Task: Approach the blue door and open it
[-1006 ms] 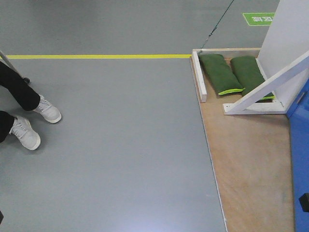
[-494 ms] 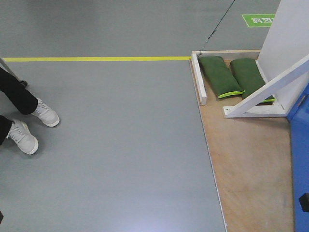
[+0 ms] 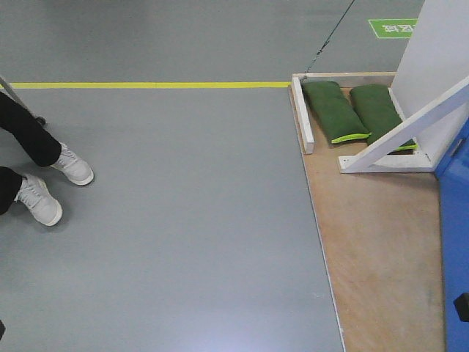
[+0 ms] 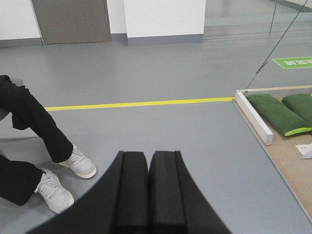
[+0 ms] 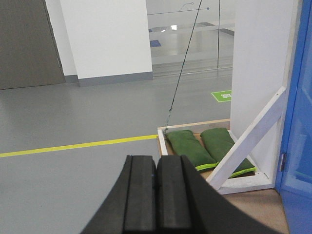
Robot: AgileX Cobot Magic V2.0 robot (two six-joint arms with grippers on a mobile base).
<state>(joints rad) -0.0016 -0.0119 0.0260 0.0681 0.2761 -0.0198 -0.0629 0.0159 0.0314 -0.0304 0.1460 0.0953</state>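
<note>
Blue door (image 3: 456,242) stands at right edge of wooden platform (image 3: 381,249), just beside white braced frame (image 3: 399,139). Green sandbags (image 3: 335,110) lie at platform's far edge. Left end effector (image 4: 148,161) pressed together, pinching nothing. Right end effector (image 5: 156,165) likewise, not touching door.

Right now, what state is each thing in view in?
left gripper: fingers shut, holding nothing.
right gripper: fingers shut, holding nothing.
blue door: only its hinged edge shows; open or closed cannot be told.
green sandbags: lying flat, side by side, on the wooden base.
</note>
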